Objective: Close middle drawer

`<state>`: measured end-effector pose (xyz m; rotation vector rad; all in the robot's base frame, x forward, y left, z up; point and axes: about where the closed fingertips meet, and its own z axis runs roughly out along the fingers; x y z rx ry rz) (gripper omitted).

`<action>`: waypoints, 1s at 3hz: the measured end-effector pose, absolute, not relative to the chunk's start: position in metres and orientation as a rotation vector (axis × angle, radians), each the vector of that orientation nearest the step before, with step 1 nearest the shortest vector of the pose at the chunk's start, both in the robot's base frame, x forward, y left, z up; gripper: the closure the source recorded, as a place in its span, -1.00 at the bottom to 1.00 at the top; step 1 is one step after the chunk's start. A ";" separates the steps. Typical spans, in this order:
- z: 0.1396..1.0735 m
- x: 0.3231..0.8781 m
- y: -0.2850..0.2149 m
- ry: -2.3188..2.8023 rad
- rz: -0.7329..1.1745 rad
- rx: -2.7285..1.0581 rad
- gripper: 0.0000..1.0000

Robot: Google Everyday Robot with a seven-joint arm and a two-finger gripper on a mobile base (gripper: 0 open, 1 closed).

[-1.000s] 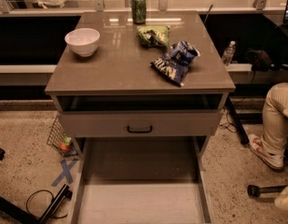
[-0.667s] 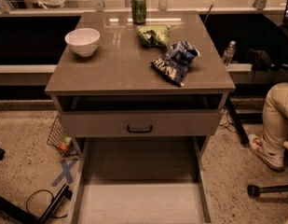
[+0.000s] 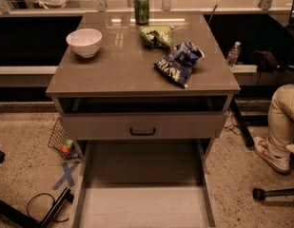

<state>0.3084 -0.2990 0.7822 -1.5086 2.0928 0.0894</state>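
The middle drawer (image 3: 142,204) is pulled far out toward the bottom of the view. Its long pale tray lies open between two grey side rails (image 3: 80,194). Its front and handle are cut off below the picture's edge. Above it, the top drawer front (image 3: 142,126) with a small dark bar handle (image 3: 142,131) sits under the counter, with a dark gap over it. The lowest drawer is hidden. The gripper is not in view.
On the counter (image 3: 113,65) are a white bowl (image 3: 84,42), a green can (image 3: 141,8), a green bag (image 3: 156,35) and a blue chip bag (image 3: 179,63). A person's leg (image 3: 283,120) and shoe are right. A wire basket (image 3: 60,140), blue tape X (image 3: 66,175) and black stand (image 3: 51,212) are left.
A pale shape at the lower right edge one second ago is gone. The drawers and the things on the counter have not moved.
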 end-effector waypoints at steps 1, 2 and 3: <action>0.761 0.305 -0.287 2.094 0.122 -1.524 -1.00; 0.706 0.295 -0.274 2.091 0.217 -1.490 -0.70; 0.634 0.282 -0.266 2.061 0.325 -1.447 -0.22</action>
